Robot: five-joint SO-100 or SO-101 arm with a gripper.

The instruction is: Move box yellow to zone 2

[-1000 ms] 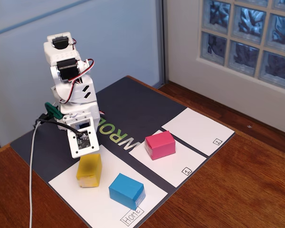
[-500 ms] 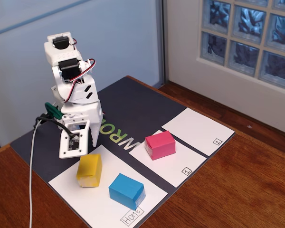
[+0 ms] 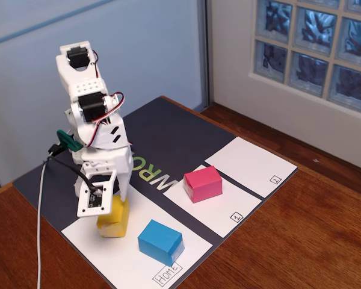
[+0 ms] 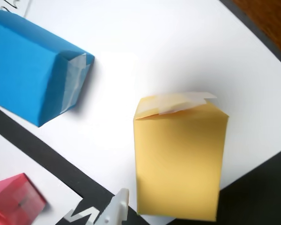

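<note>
The small yellow paper-wrapped box (image 4: 178, 164) stands on the white "Home" paper sheet (image 3: 123, 265) directly under the jaws, long axis running away from them in the wrist view, the jaws open.

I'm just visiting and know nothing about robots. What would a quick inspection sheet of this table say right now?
Surface: wooden table with a dark mat carrying white paper sheets.
Job's things: yellow box stands on the Home sheet, under the arm; zone 2 sheet has no box on it.
Clutter: blue box on the Home sheet; pink box on the sheet marked 1.
Gripper: gripper is down at the yellow box; it is open.
Cables: white cable runs across the table; red and black wires on the arm.
Surroundings: glass-block window, pale wall.
</note>
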